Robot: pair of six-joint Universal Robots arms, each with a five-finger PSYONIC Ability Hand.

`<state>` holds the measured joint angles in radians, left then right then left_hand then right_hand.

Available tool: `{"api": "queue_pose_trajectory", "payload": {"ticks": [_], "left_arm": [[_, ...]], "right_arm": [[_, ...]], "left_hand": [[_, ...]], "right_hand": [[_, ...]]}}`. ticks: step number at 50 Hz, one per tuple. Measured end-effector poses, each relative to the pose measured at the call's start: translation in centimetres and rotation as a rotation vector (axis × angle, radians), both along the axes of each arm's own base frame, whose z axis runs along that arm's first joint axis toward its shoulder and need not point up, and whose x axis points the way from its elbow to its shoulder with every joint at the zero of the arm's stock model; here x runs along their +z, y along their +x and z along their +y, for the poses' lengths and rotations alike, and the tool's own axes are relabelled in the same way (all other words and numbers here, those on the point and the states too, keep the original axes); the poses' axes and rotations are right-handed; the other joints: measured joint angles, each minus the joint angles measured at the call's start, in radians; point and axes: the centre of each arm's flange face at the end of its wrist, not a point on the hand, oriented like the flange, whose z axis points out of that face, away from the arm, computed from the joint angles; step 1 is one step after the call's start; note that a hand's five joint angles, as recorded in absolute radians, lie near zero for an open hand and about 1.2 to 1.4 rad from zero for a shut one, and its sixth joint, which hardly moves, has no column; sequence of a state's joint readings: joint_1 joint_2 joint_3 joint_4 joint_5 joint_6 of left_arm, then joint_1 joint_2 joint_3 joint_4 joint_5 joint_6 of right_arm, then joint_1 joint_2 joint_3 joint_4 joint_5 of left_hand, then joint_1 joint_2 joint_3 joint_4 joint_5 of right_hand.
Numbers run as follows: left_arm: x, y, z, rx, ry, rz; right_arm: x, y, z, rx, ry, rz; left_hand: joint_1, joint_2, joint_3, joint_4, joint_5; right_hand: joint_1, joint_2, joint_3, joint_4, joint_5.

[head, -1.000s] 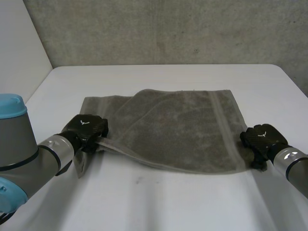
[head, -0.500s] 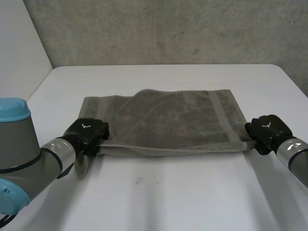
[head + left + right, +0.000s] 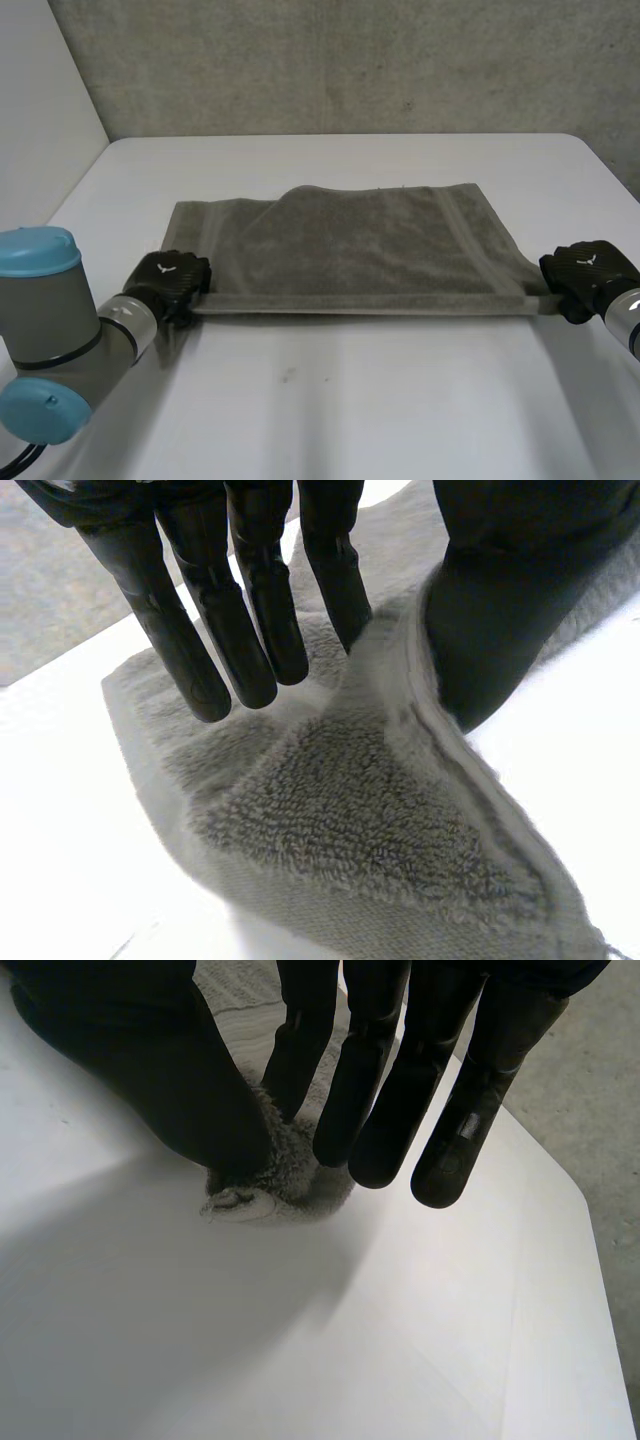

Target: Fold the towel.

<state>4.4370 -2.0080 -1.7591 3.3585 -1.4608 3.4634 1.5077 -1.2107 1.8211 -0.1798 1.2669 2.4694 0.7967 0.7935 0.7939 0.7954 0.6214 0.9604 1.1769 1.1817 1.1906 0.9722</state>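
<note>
Fingers (image 3: pixel 241 630) of the left hand (image 3: pixel 170 278) are nearly straight and, with the thumb (image 3: pixel 498 610), pinch a raised fold of the towel (image 3: pixel 360 250), the cloth running up between thumb and nearest finger in the left wrist view. Fingers (image 3: pixel 371 1080) of the right hand (image 3: pixel 590 270) likewise pinch a small tuft of towel corner (image 3: pixel 272 1175) against the thumb (image 3: pixel 150 1070), just above the tabletop. The white table (image 3: pixel 350 400) stands against a grey concrete wall (image 3: pixel 350 60). The grey towel lies across the middle of the table, its far edge running along the table's far edge but well apart from it. Its near edge is pulled into a straight line between the two hands, and a slanting fold shows in the part toward the table's far left corner. The left arm (image 3: pixel 60 340), grey with light-blue caps, reaches in from the table's near left corner. Its hand sits at the towel's near left corner. The right hand sits at the towel's near right corner, close to the table's right edge.
</note>
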Motion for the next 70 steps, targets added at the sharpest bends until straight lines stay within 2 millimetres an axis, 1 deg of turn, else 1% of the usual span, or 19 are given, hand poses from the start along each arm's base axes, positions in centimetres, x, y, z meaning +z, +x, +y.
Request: {"api": "queue_pose_trajectory", "payload": {"ticks": [10,11,15,18,23,29,32,37,41,44,45,47,50,52,54,56,57,66,70], "left_arm": [[1.3,0.8,1.0,0.043,-0.025,-0.020],[1.4,0.9,1.2,0.042,-0.026,-0.023],[2.0,1.2,2.3,0.028,-0.013,-0.051],[2.4,1.5,3.4,0.012,0.016,-0.090],[3.5,2.5,6.2,-0.032,0.095,-0.204],[5.6,4.2,9.2,-0.084,0.144,-0.341],[6.4,4.5,9.9,-0.101,0.130,-0.370],[7.2,4.5,9.8,-0.121,0.095,-0.374],[7.4,4.2,8.9,-0.133,0.059,-0.358],[6.7,3.5,5.8,-0.141,0.008,-0.338],[6.7,3.5,5.8,-0.141,0.008,-0.338],[5.8,2.8,2.5,-0.140,-0.041,-0.328],[4.8,2.0,-0.9,-0.135,-0.092,-0.319],[4.4,1.7,-2.3,-0.132,-0.114,-0.315],[3.8,1.1,-4.5,-0.128,-0.147,-0.308],[3.4,0.7,-5.8,-0.125,-0.168,-0.303],[3.0,0.4,-6.9,-0.124,-0.186,-0.299],[1.0,-1.8,-11.3,-0.133,-0.285,-0.281],[0.3,-2.3,-12.2,-0.135,-0.298,-0.280]], "right_arm": [[-0.2,-0.1,0.7,-0.003,0.051,-0.002],[-0.1,0.0,0.9,-0.001,0.062,-0.001],[0.5,0.1,1.6,0.008,0.099,0.007],[1.1,0.2,2.2,0.021,0.125,0.019],[3.0,0.5,4.5,0.081,0.197,0.103],[4.8,0.3,8.0,0.186,0.292,0.269],[5.6,0.2,9.7,0.239,0.326,0.354],[6.1,0.2,10.4,0.269,0.332,0.399],[6.4,0.3,10.0,0.271,0.301,0.409],[6.1,0.3,7.7,0.221,0.260,0.361],[6.1,0.3,7.7,0.221,0.260,0.361],[5.6,0.6,5.1,0.173,0.233,0.301],[5.2,1.5,2.7,0.143,0.210,0.250],[5.1,2.0,1.8,0.134,0.199,0.235],[4.7,3.3,-0.1,0.118,0.174,0.207],[4.6,4.0,-1.3,0.107,0.150,0.189],[4.3,4.7,-2.4,0.098,0.122,0.170],[3.0,7.3,-7.6,0.061,-0.067,0.119],[2.5,7.8,-8.6,0.048,-0.103,0.126]], "left_hand": [[0.002,0.000,-0.001,-0.001,-0.003],[0.221,0.212,0.210,0.199,0.195],[0.348,0.376,0.374,0.373,0.364],[0.357,0.400,0.397,0.396,0.383],[0.366,0.419,0.417,0.417,0.399],[0.372,0.423,0.421,0.420,0.403],[0.373,0.423,0.422,0.422,0.403],[0.374,0.423,0.422,0.422,0.404],[0.375,0.423,0.422,0.422,0.404],[0.380,0.424,0.422,0.422,0.409],[0.380,0.424,0.422,0.422,0.409],[0.390,0.424,0.422,0.422,0.413],[0.394,0.424,0.422,0.422,0.413],[0.394,0.424,0.422,0.422,0.414],[0.394,0.424,0.422,0.422,0.415],[0.394,0.424,0.422,0.422,0.416],[0.396,0.424,0.422,0.422,0.416],[0.399,0.424,0.422,0.423,0.417],[0.399,0.424,0.422,0.423,0.417]], "right_hand": [[0.000,0.000,0.000,0.000,0.000],[0.000,0.000,0.000,0.000,0.002],[0.000,0.000,0.000,0.000,0.005],[0.000,0.000,0.000,0.000,0.005],[0.000,0.000,0.000,0.000,0.007],[0.000,0.000,0.000,0.000,0.009],[0.000,0.000,0.000,0.000,0.010],[0.000,0.000,0.000,0.002,0.009],[0.000,0.000,0.000,0.004,0.009],[0.000,0.002,0.000,0.004,0.009],[0.000,0.002,0.000,0.004,0.009],[0.000,0.004,0.002,0.004,0.009],[0.000,0.004,0.006,0.004,0.009],[0.000,0.004,0.006,0.004,0.009],[0.000,0.004,0.006,0.004,0.009],[0.000,0.004,0.006,0.004,0.009],[0.000,0.004,0.006,0.004,0.010],[0.000,0.004,0.006,0.004,0.013],[0.000,0.004,0.006,0.004,0.014]]}}
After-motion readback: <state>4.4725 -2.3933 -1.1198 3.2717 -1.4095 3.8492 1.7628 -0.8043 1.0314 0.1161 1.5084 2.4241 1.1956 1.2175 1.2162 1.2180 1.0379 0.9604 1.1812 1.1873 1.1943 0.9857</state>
